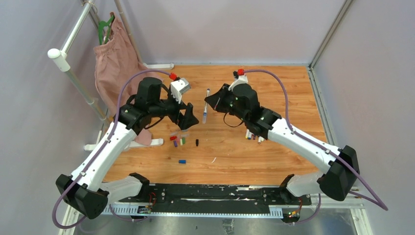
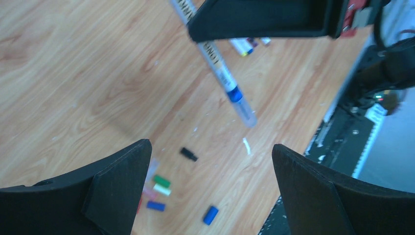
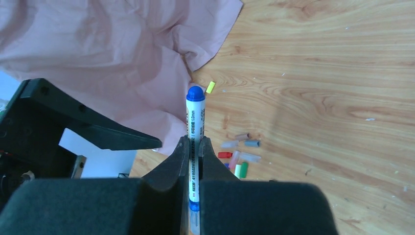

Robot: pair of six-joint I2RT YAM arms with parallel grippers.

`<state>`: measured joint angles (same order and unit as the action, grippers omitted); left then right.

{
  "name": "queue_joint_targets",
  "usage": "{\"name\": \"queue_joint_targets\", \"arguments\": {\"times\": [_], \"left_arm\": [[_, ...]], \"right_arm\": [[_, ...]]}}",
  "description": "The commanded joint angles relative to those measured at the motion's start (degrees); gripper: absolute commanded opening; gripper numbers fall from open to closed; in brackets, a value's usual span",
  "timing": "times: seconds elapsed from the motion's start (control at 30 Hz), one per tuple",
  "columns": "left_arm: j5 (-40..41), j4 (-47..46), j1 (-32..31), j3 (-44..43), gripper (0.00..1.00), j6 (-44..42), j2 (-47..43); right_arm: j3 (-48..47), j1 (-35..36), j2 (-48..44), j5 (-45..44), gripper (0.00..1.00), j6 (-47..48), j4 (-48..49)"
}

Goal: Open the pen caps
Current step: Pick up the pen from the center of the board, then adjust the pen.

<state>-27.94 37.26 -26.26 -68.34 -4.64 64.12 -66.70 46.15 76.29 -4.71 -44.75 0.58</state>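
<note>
My right gripper [image 3: 195, 143] is shut on a white pen [image 3: 195, 117] with a blue tip, held off the table. In the left wrist view that pen [image 2: 220, 71] slants down to a blue band and a clear capped end [image 2: 247, 115]. My left gripper [image 2: 210, 147] stands wide open and holds nothing, just left of the pen [image 1: 207, 93] and apart from it. Loose pen caps [image 1: 178, 140] lie on the wood below: green [image 2: 161, 181], white [image 2: 161, 189], black [image 2: 188, 154] and blue [image 2: 211, 214]. Overhead, the right gripper [image 1: 211, 103] faces the left gripper [image 1: 190, 119].
A pink cloth [image 3: 112, 54] hangs on a white rack [image 1: 73, 63] at the table's left. A bundle of pens [image 1: 253, 136] lies under my right forearm. A yellow cap [image 3: 210, 87] lies near the cloth. The black base rail [image 1: 210, 196] runs along the near edge.
</note>
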Motion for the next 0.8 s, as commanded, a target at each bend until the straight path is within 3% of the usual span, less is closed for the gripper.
{"name": "queue_joint_targets", "arguments": {"times": [0.0,0.13,0.37,0.53,0.77], "left_arm": [[-13.53,-7.65,0.42,3.11,1.00,6.46,-0.06],[-19.81,-12.34,0.42,5.96,0.97,9.55,-0.31],[-19.17,-13.12,0.42,6.67,0.84,9.65,0.27],[-16.64,-13.26,0.42,7.29,0.53,8.83,0.36],[-15.00,-10.83,0.42,7.69,0.30,6.52,1.61]], "right_arm": [[2.16,3.80,-2.66,-6.72,0.00,-2.90,5.99],[1.35,5.69,-3.08,-7.72,0.00,-2.74,6.60],[1.16,7.46,-3.49,-8.69,0.00,-2.80,7.66],[2.33,9.35,-5.32,-12.22,0.00,-1.39,8.59],[2.67,12.30,-6.90,-17.28,0.00,2.72,8.47]]}}
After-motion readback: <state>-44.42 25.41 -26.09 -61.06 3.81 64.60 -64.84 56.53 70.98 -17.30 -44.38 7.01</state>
